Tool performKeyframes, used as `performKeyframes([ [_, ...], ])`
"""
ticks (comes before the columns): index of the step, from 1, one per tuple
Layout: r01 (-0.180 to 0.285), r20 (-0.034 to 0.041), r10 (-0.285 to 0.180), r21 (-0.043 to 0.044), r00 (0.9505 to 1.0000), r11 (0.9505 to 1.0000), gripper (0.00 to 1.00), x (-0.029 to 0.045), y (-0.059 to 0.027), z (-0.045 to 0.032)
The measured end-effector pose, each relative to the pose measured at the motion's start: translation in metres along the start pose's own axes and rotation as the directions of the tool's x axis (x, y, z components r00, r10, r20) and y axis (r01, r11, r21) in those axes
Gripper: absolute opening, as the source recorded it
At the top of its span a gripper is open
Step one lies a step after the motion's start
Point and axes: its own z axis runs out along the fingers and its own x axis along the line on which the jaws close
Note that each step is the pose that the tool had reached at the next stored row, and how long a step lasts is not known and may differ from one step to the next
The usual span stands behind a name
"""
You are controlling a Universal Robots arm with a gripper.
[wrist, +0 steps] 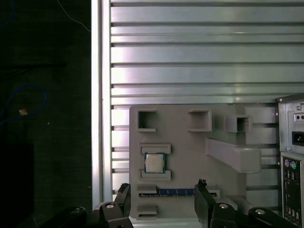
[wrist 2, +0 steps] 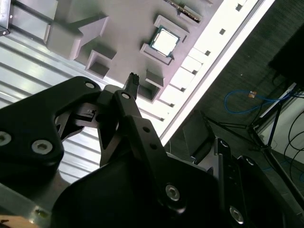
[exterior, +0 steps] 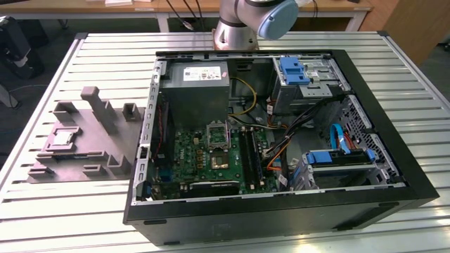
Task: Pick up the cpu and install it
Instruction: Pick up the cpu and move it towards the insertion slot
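Cpu (wrist: 154, 163): sitting flat, silver top up, in its pocket on the grey moulded tray (exterior: 91, 145). Nothing's touching it, so it's not picked up yet.
Tray: on the slatted table (exterior: 84, 211), just beside the open PC case (exterior: 281, 203), on the exterior view's left of it.
Gripper (wrist: 164, 186): fingers spread wide with nothing between them, so it's holding nothing.
Gripper vs cpu: the key bit. In the first wrist view the cpu lies out past the fingertips, clear of both and roughly centred on the gap between them. Looks to me like the gripper is hanging above the tray rather than down at it.
Axis: the chip is square, so there's no long side to worry about, and its edges look squared up with the finger line.
Motherboard (exterior: 204, 158): inside the case, well apart from the cpu.
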Motion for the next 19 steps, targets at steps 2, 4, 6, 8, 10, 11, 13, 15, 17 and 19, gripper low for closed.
performKeyframes([
  [2,0.0,0.0,0.0,0.0,1.0,1.0,0.65,0.0,0.0,0.0006],
  [4,0.0,0.0001,0.0,0.0,1.0,1.0,0.65,0.0001,-0.0001,0.0014],
  [6,0.0,0.0001,0.0,-0.0001,1.0,1.0,0.65,0.0003,-0.0002,0.003],
  [8,0.0,0.0,0.0,0.0,1.0,1.0,0.65,0.0006,-0.0003,0.0046],
  [10,0.0,-0.0001,0.0,0.0,1.0,1.0,0.65,0.0008,-0.0008,0.0067],
  [11,0.0,-0.0001,0.0,0.0,1.0,1.0,0.65,0.0009,-0.0014,0.0082],
  [13,0.0,-0.0007,0.0,0.0,1.0,1.0,0.65,0.0011,-0.0023,0.0116],
  [15,0.003,-0.0019,-0.003,0.0,1.0,1.0,0.65,0.0018,-0.0031,0.0151],
  [17,0.01,-0.0027,-0.01,-0.0001,0.9999,1.0,0.65,0.0023,-0.004,0.0184],
  [19,0.013,-0.0029,-0.013,-0.0001,0.9999,0.9999,0.65,0.0024,-0.0041,0.0194],
])
